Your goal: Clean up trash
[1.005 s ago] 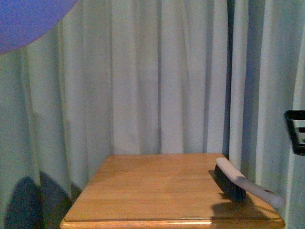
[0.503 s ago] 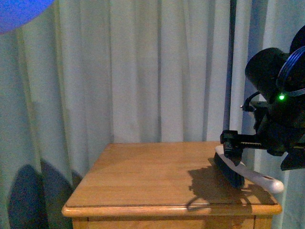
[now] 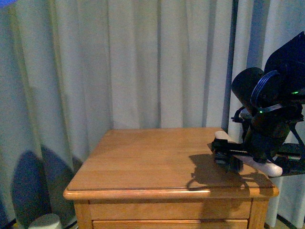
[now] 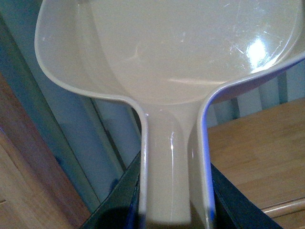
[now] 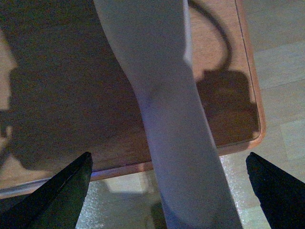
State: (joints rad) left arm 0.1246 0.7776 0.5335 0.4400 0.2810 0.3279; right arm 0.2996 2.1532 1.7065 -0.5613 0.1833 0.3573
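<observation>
The pale pink dustpan (image 4: 181, 52) fills the left wrist view. My left gripper (image 4: 174, 195) is shut on its handle, with a black finger on each side; this gripper is out of the front view. A brush (image 3: 259, 164) with a pale handle and dark bristles lies at the right edge of the wooden table (image 3: 143, 162). My right gripper (image 3: 228, 157) hangs over it. In the right wrist view the pale handle (image 5: 176, 143) lies between the wide-open jaws of the right gripper (image 5: 174, 195), untouched by the fingers (image 5: 71, 191). No white scrap of trash is in view.
Pale curtains (image 3: 143, 67) hang close behind the table. The table has a drawer front (image 3: 167, 210) below its top. A pale round object (image 3: 44, 222) sits on the floor at the lower left. Light floor (image 5: 281, 71) shows past the table's edge.
My right arm has come into the front view from the right and lowered over the brush. The blue blur at the upper left has nearly left the view. The view has tilted down.
</observation>
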